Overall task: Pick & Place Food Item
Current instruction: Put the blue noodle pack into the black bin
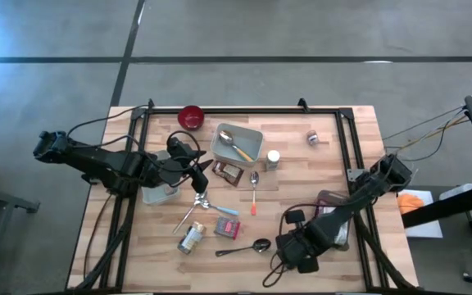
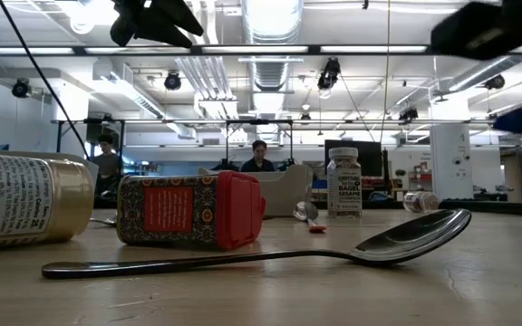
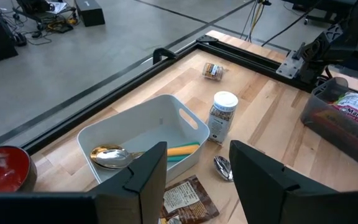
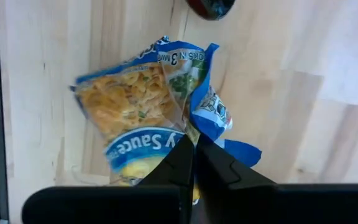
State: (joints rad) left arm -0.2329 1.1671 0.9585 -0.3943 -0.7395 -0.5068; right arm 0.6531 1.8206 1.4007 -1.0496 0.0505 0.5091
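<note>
A blue and yellow pasta packet [image 4: 135, 106] hangs over the bare wood in the right wrist view, with my right gripper [image 4: 194, 142] shut on it. In the high view this gripper [image 1: 296, 250] is near the table's near edge and hides the packet. My left gripper [image 3: 197, 171] is open and holds nothing. It hovers at the table's left-middle [image 1: 200, 170], pointing toward a white bin [image 3: 148, 134]. A spoon [image 3: 109, 155] lies in that bin. My right gripper pinches a crumpled blue edge of the packet [image 4: 205, 118] between its two fingers [image 4: 178, 163]. The fingers come from above, pointing down. The packet hangs tilted below them, its printed face spread to one side; whether it clears the table does not show.
On the table are a red bowl [image 1: 191, 117], a spice bottle [image 1: 273, 160], a brown packet [image 1: 229, 173], an orange-handled spoon [image 1: 253, 195], a red box [image 1: 226, 228], a can [image 1: 191, 238], a dark spoon [image 1: 246, 247], a small jar [image 1: 312, 138] and a clear tub [image 1: 331, 201] at right.
</note>
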